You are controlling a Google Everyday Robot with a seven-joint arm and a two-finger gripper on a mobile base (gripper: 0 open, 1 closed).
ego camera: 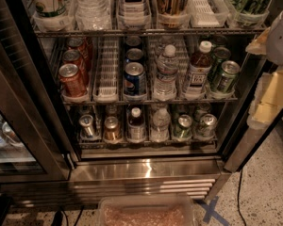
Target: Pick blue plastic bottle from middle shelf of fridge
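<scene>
The step in hand looks like the approach: the fridge (146, 169) stands open, nothing is gripped, and the reach to the bottle has not begun. The end effector (280, 37) appears only as a pale grey shape at the right edge of the camera view, level with the middle shelf and well apart from the drinks. Whether it is open or closed I cannot tell, and no drink is seen in its hold.

The blue plastic bottle (198, 70) stands upright at the front of its lane on the middle shelf (107, 97), second lane from the right. The clear ribbed water bottle (166, 72) is just beside it on the left, and two green cans (224, 75) lean close on its right. It has a white screw cap, amber-brown drink showing at the shoulder, and a white-and-dark-blue label round the body. It rises above the cans beside it, its cap close under the rack above. Farther left sits a blue Pepsi can (134, 79).

The next move probably calls for carrying the end effector leftward and down to label height, then straight into the lane. The neighbours leave little room either side, so a nudged can or water bottle seems the main risk.
</scene>
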